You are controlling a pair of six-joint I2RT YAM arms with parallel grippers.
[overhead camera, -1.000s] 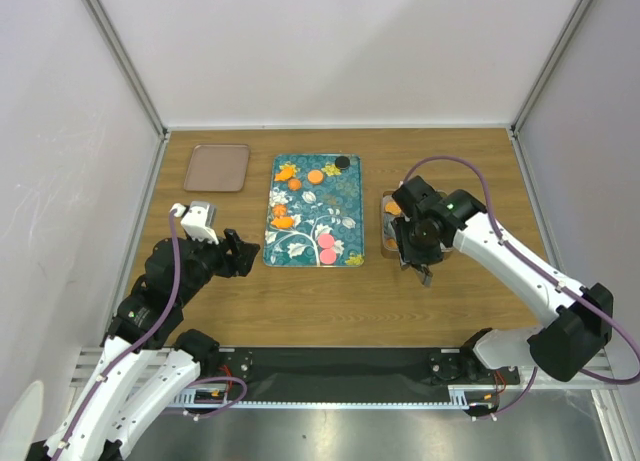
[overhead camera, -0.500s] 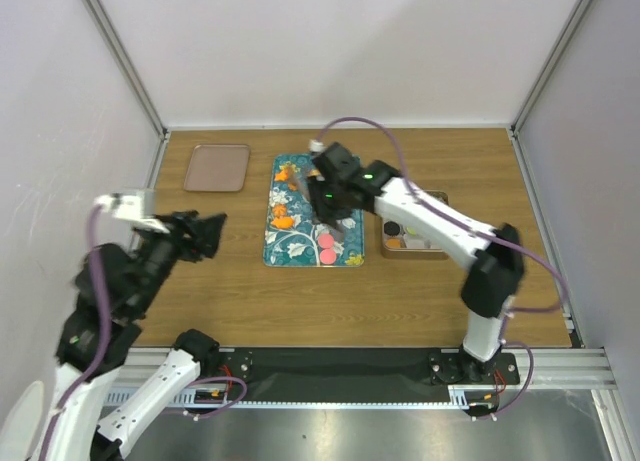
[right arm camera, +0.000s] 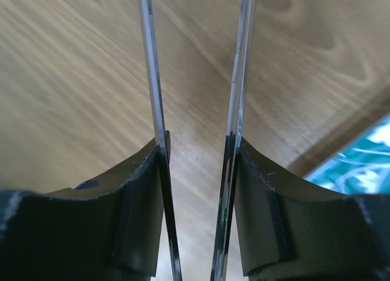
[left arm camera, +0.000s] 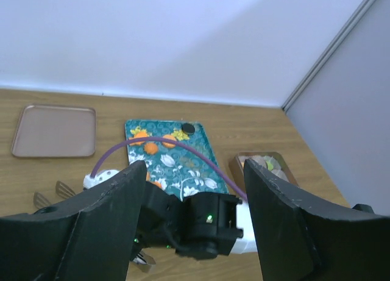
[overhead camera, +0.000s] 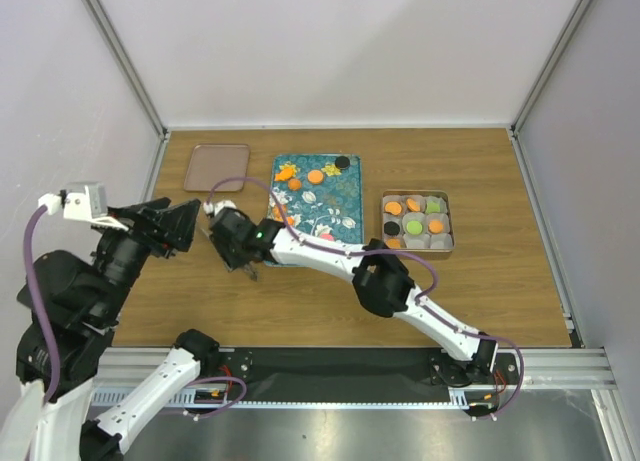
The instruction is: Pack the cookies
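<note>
On the tray, cookies lie flat.

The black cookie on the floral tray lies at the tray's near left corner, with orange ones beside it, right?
No: the black cookie lies at the far right corner of the floral tray, with orange cookies beside it. The top view shows this.

Wooden table | 1 teal floral tray, centre, long side running front to back | 1 plain pinkish-brown tray, far left, apart from it | 1 shallow compartmented box, right of the floral tray | white walls on 3 sides
</note>
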